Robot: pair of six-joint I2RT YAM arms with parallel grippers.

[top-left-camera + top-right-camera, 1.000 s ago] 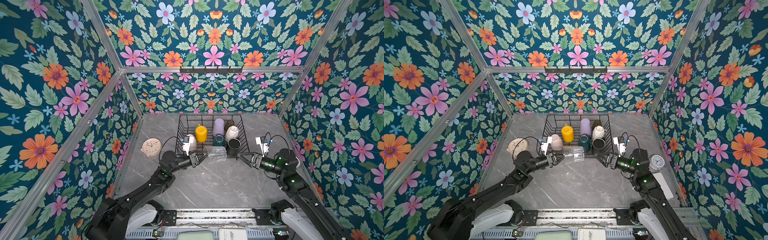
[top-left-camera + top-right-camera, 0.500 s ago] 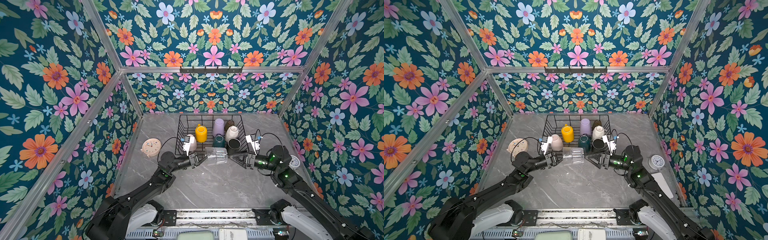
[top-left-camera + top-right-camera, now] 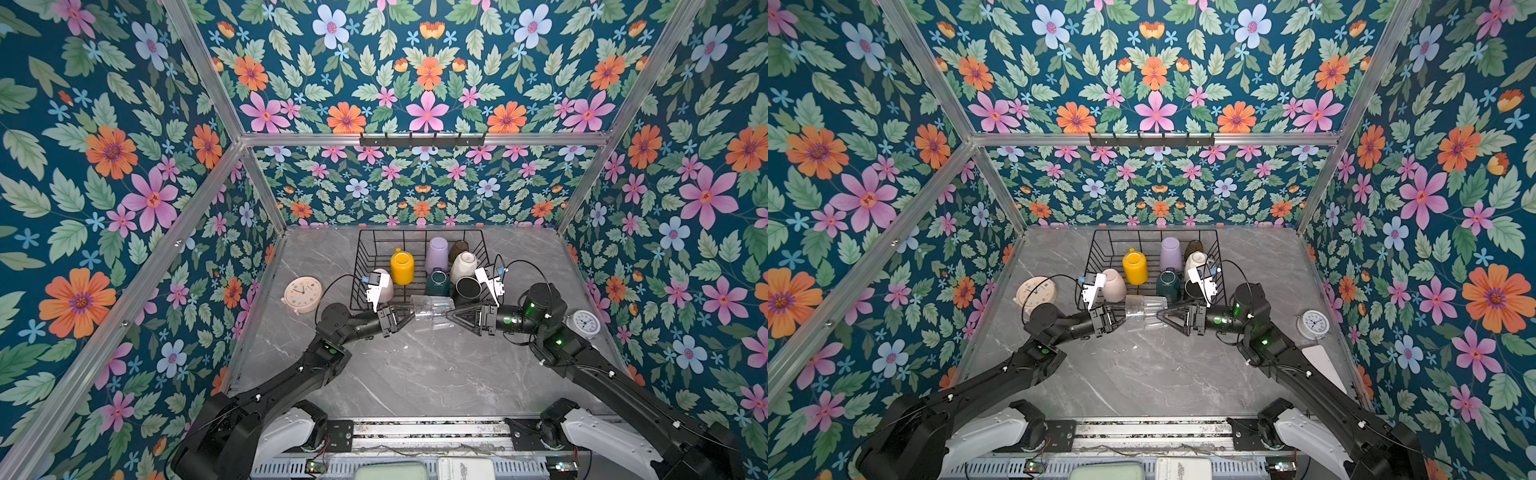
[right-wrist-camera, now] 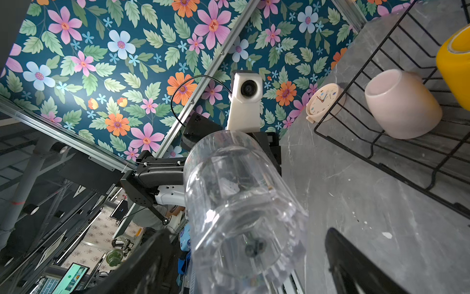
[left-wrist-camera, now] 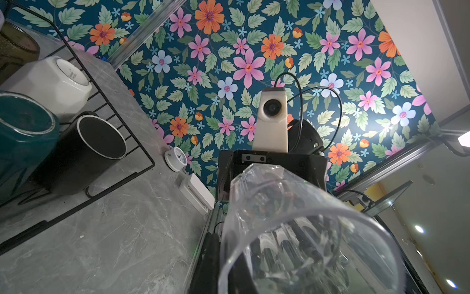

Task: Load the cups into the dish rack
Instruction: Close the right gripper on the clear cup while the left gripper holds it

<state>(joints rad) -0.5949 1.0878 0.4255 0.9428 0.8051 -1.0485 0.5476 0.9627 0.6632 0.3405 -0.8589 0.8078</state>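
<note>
One cup is not yet in the dish rack [image 3: 419, 231]: the clear glass [image 3: 430, 309]. It is held on its side in the air, just in front of the rack's near wall and above the grey table [image 3: 415, 374]. The left gripper [image 3: 404, 318] is pinched tight on its rim. The right gripper [image 3: 451, 316] stands wide, with a finger on either side of the glass's base and not closed on it. This looks like a handover, so the last loading step is not yet done.

Seven cups sit inside the rack:
- pale-pink mug [image 3: 386, 286]
- yellow mug [image 3: 402, 266]
- lilac tumbler [image 3: 437, 253]
- olive-brown tumbler [image 3: 459, 249]
- white mug [image 3: 464, 266]
- dark-green mug [image 3: 437, 284]
- black mug [image 3: 467, 289]

A pink clock [image 3: 302, 294] stands beside the rack and a white clock [image 3: 586, 322] stands well apart from it. Their dial numerals are too small to read. A small mark on the white mug's base in the left wrist view is illegible, and no brand shows.
</note>
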